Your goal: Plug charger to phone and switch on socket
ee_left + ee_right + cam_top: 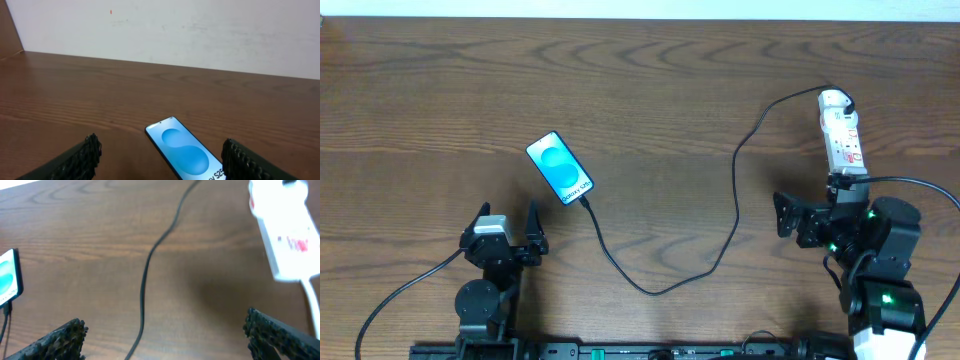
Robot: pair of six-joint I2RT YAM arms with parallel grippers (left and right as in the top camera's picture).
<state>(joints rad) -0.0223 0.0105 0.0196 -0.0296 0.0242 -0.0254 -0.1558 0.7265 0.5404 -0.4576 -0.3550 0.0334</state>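
While both arms sit at the near edge of the brown wood-grain table [650, 70], neither holds anything. Nearest on the left, the left gripper [506, 220] has its two black ribbed fingers [82, 157] spread apart with only bare wood between them. On the right, the right gripper [810, 203] stands with its jaws wide apart, also empty. Its wrist view shows the power strip ahead and to the right, clear of both fingers.

Between the arms, the charger, a long thin black cable [650, 289], sags toward the near edge in a loop. From that low point one run climbs left to the near short end of the phone, a small black-framed rectangular smartphone with a bright blue-cyan screen [560, 167], lying face up and slanted a little beyond the left gripper. The cable's tip meets that end; whether it is fully seated is too small to tell. The other run climbs right, bends, and reaches the far rounded end of the socket, a narrow white rectangular power strip with small red marks [843, 135], where a black plug [842, 97] sits. The strip lies lengthwise away from the right gripper, its near end just beyond the fingers, with a white cord [310, 300] leaving that end. The switch positions cannot be read. Farthest back, a pale wall [175, 30] rises behind the table.
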